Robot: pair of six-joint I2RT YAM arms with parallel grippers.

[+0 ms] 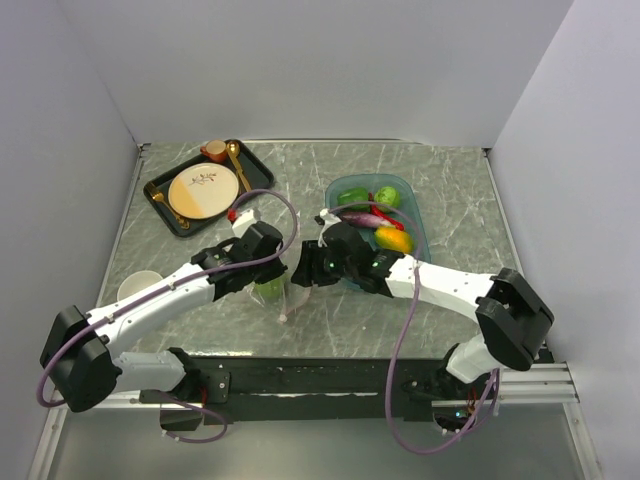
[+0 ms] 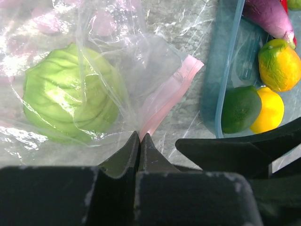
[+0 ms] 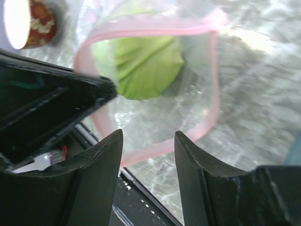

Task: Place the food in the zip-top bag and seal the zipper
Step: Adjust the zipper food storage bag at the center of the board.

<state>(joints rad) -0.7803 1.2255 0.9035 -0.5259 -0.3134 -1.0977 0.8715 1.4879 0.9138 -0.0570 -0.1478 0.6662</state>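
Observation:
The clear zip-top bag (image 1: 278, 298) lies between my two grippers, with a green round food (image 2: 70, 101) inside it. My left gripper (image 2: 139, 135) is shut on the pink zipper strip (image 2: 169, 96) and holds the mouth up; it shows in the top view (image 1: 268, 268). In the right wrist view the strip (image 3: 214, 80) forms an open loop around the green food (image 3: 143, 66). My right gripper (image 3: 148, 136) is open and empty just before the mouth (image 1: 302, 272). The teal tub (image 1: 418, 225) holds the eggplant (image 2: 270, 16), mango (image 2: 278, 63), lemon (image 2: 272, 112), a green round one (image 2: 240, 108) and the red chili (image 1: 385, 217).
A black tray (image 1: 256, 172) with a plate (image 1: 203, 190), gold spoon and small cup stands at back left. A white cup (image 1: 138, 288) stands at the left. The table's near edge and black rail (image 1: 320, 370) lie just below the bag.

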